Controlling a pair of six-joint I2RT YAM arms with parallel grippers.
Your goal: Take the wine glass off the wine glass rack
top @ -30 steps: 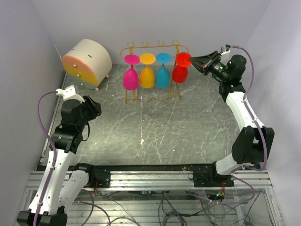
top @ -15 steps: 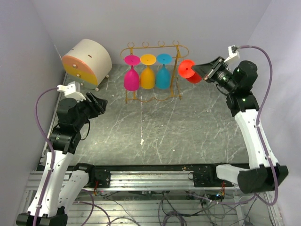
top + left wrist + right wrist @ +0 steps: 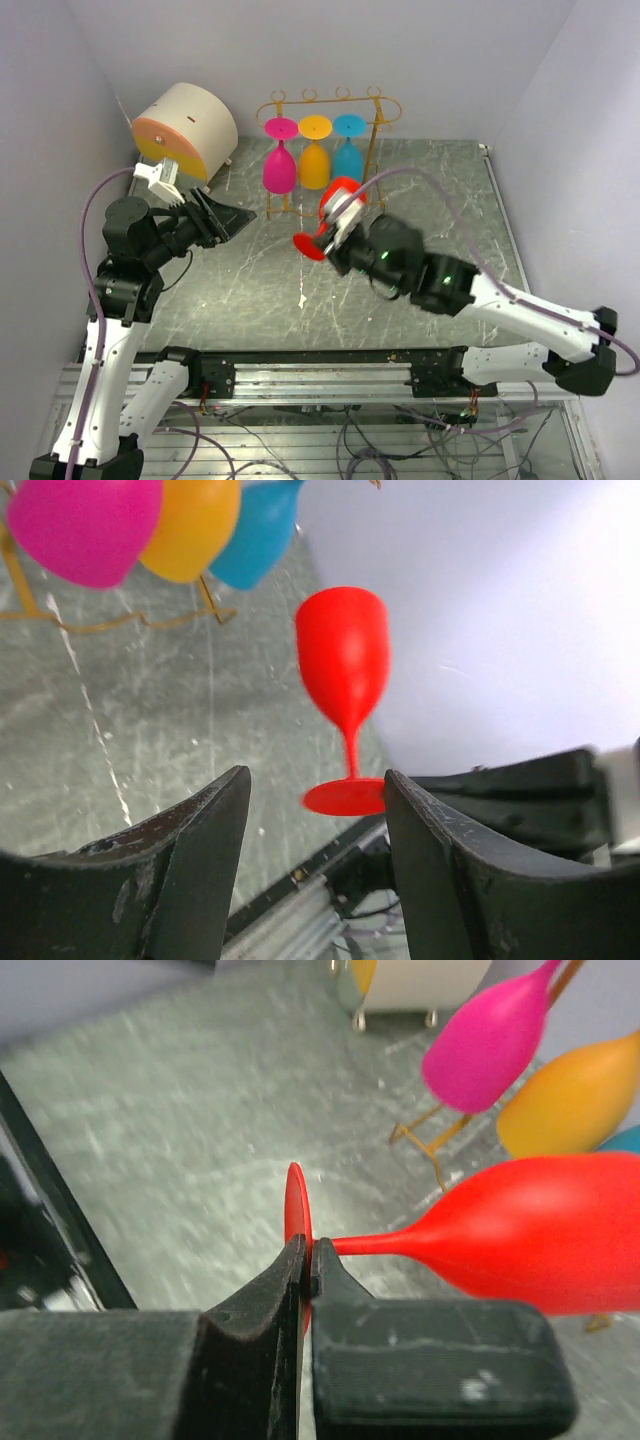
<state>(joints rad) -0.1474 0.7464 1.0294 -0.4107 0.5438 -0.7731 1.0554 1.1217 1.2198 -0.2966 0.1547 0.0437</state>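
The red wine glass [image 3: 338, 203] is off the golden wire wine glass rack [image 3: 377, 128] and hangs in the air over the table's middle, in front of the rack. My right gripper [image 3: 320, 240] is shut on the rim of its round foot [image 3: 296, 1200], with the bowl [image 3: 540, 1235] pointing up. A pink [image 3: 278, 167], an orange [image 3: 314, 162] and a blue glass [image 3: 348, 157] hang upside down on the rack. My left gripper [image 3: 238, 214] is open and empty, left of the red glass [image 3: 343, 660] and pointing at it from a distance.
A cream round drawer box [image 3: 185, 125] with coloured fronts stands at the back left beside the rack. Walls close in the table on the left, back and right. The metal rail with the arm bases [image 3: 330, 365] runs along the near edge.
My right arm has swung the red glass from the rack's right end down to the table's middle. The left gripper has turned toward the centre and opened wider.
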